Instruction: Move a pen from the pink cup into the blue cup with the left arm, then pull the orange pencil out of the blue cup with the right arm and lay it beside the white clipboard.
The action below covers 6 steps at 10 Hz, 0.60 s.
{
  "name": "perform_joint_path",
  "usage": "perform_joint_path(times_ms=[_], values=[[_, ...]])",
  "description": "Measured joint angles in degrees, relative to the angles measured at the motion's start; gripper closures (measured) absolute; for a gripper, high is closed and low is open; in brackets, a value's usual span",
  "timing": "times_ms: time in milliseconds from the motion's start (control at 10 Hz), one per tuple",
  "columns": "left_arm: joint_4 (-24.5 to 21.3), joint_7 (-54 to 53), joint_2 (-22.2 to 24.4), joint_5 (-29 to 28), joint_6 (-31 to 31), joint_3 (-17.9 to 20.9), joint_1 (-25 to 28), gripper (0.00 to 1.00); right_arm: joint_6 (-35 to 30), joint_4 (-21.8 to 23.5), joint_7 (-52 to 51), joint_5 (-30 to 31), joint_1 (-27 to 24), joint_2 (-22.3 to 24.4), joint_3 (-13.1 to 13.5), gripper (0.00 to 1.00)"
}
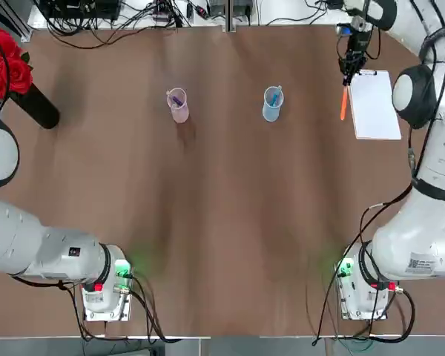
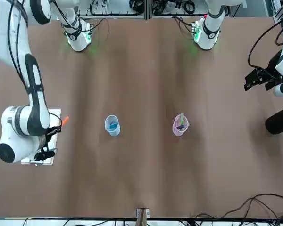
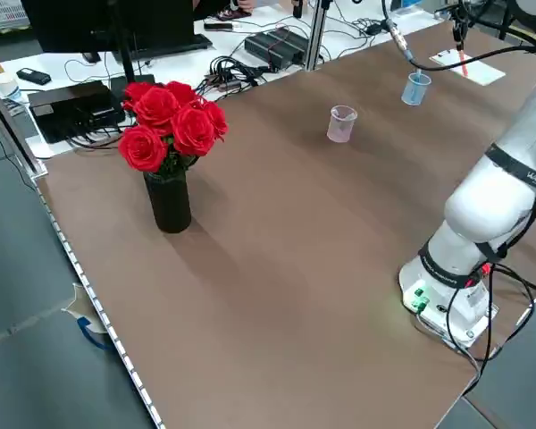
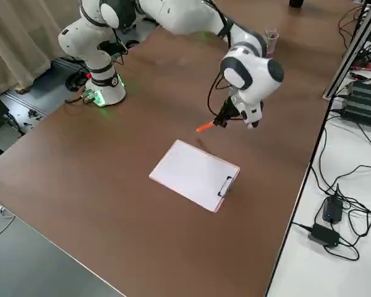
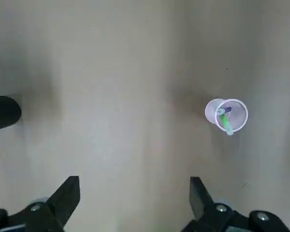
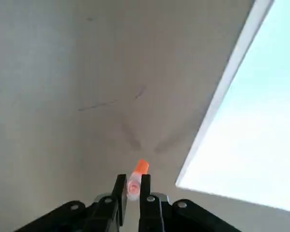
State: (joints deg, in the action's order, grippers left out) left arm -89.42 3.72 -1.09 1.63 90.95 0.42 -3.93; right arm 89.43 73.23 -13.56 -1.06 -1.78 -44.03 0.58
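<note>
Laying step: right tool clamped on orange pencil, beside white clipboard; left tool apart, left of clipboard. Next: lower, release.

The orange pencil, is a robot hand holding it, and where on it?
Yes, the right end effector grips the orange pencil near one end.

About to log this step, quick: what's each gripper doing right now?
Left gripper: open, empty, over the table's left side.
Right gripper: closed on the orange pencil, beside the white clipboard.
</note>
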Motion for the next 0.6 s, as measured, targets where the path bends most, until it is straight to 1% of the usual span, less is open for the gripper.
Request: perform_joint_path(times_ms=[200,400,600], values=[[0.00,0.00,0.00,0.00,0.00,0.00,0.00,0.00,2.53,-0.01,-1.29,-0.26,-0.09,-1.62,1.11,0.85],[-0.01,0.00,0.00,0.00,0.00,0.00,0.00,0.00,4.43,-0.02,-1.33,-1.10,0.03,-2.16,1.12,0.85],[-0.01,0.00,0.00,0.00,0.00,-0.02,0.00,0.00,8.26,-0.01,-1.36,-3.26,0.22,-3.17,1.09,0.85]])
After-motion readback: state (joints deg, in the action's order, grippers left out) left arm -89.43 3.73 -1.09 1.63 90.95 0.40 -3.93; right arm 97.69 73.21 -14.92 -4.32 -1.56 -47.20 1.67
